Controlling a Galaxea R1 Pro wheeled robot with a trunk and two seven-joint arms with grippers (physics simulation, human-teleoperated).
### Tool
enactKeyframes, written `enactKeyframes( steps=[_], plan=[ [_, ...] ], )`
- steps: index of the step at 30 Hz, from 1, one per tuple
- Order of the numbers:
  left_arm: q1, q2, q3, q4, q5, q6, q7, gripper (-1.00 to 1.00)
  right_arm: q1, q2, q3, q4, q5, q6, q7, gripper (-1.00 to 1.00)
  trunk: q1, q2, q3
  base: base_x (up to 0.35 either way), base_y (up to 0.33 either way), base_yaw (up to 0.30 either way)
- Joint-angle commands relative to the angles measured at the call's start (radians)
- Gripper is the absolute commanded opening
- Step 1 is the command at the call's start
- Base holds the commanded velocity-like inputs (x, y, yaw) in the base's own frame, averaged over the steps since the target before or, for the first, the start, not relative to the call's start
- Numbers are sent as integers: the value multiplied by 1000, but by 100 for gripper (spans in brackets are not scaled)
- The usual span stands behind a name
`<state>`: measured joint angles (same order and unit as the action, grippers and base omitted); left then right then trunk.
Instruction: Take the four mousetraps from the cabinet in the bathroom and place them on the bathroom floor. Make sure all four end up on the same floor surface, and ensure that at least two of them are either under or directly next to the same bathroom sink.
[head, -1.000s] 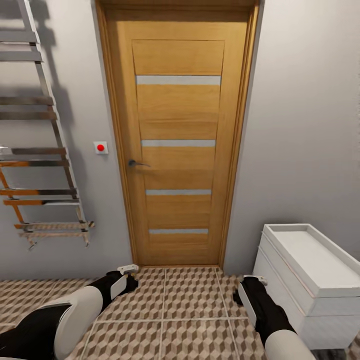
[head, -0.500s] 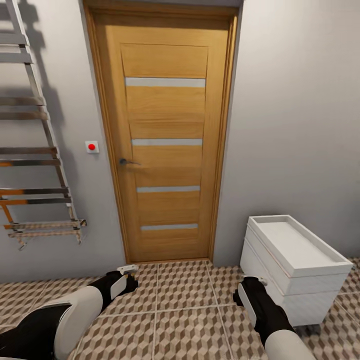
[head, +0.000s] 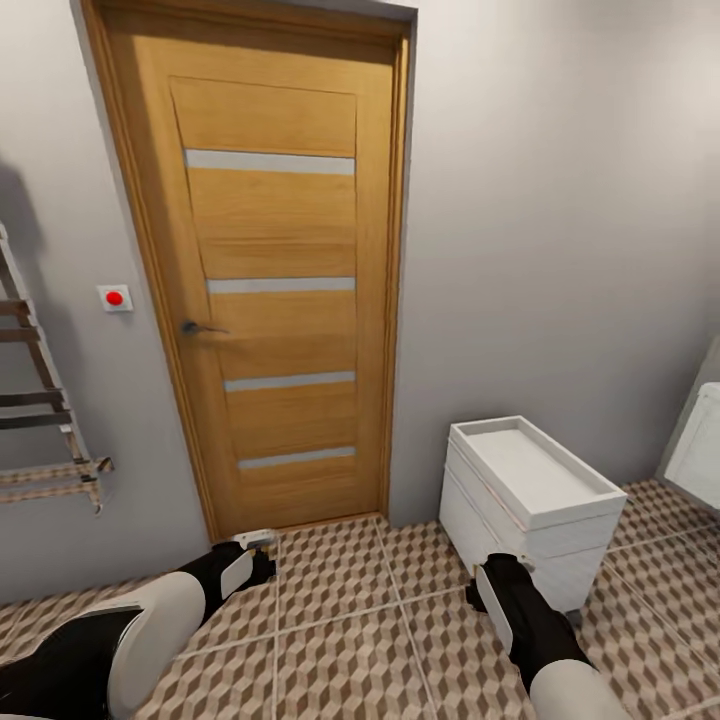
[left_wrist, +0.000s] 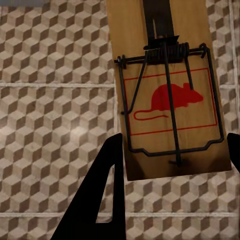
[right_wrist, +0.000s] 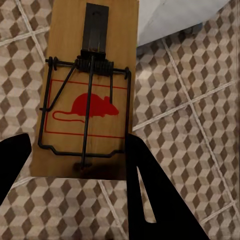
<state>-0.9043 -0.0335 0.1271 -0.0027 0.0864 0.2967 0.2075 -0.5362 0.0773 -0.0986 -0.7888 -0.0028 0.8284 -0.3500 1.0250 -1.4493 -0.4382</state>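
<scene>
Two mousetraps were carried, one mousetrap (left_wrist: 170, 95) gripped in the left gripper (left_wrist: 172, 150) and another mousetrap (right_wrist: 87, 95) in the right gripper (right_wrist: 75, 155), each board's long axis along the fingers, above the bathroom floor (head: 350, 640).

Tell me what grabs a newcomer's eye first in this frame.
The tall wooden door dominates the head view, with a red button on the wall beside it. Each wrist view shows a mousetrap with a red mouse print held over the cube-pattern floor: left trap, right trap. A white drawer unit stands right of the door.
</scene>
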Motion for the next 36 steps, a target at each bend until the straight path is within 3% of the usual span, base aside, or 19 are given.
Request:
enactKeyframes(
  steps=[1,36],
  plan=[
    [-1,-1,5,0,7,2,7,-100,-1,1,-3,-1,0,3,-3,-100,0,-1,-1,0,0,-298],
    [-1,0,5,0,7,2,7,-100,-1,0,-8,0,1,-2,-3,-100,0,-1,-1,0,0,-298]
  ],
)
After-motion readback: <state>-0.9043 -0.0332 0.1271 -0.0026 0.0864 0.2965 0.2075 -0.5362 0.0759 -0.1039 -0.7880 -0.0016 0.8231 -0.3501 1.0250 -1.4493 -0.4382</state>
